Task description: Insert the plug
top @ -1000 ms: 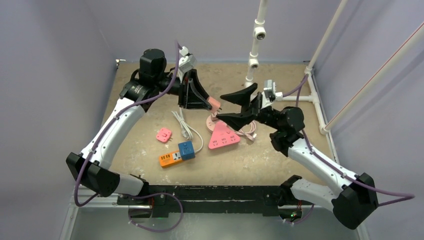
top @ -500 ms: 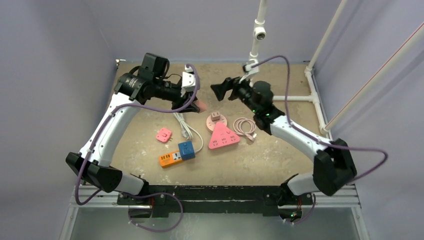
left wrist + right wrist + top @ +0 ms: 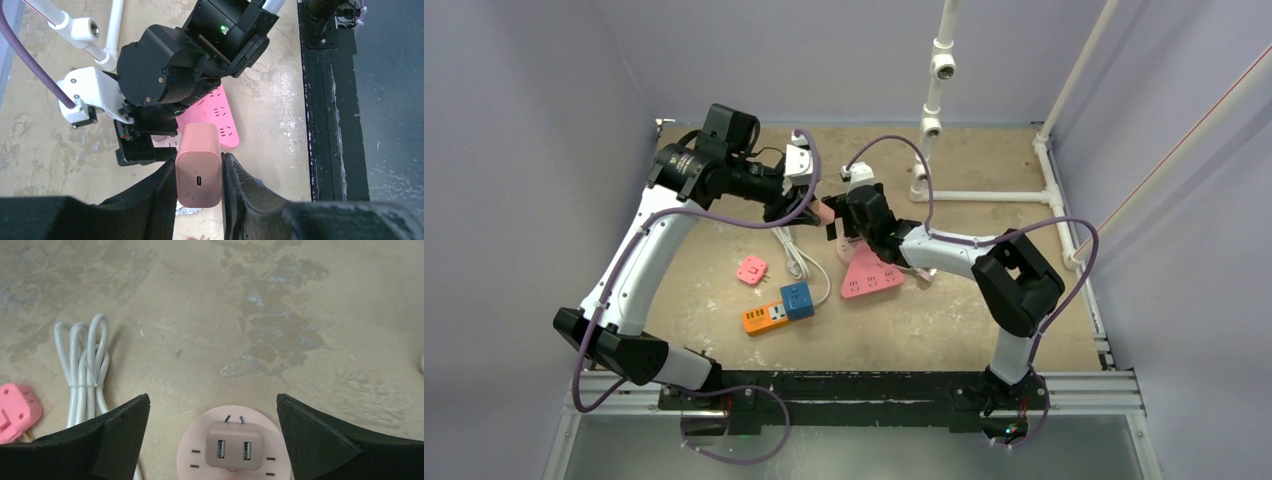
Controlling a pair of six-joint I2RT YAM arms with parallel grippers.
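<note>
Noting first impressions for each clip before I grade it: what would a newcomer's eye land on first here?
First, the pink charger block, clamped between the left jaws and held aloft at the centre of the scene. Next, the right jaws, spread wide over the round pink socket, which has a two-port USB adapter plugged into it. The pink triangular power strip lies just on the near side of that socket.

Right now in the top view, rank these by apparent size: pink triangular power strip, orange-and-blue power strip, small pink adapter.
1. pink triangular power strip and orange-and-blue power strip: too alike to split.
2. small pink adapter: clearly the smallest.
</note>
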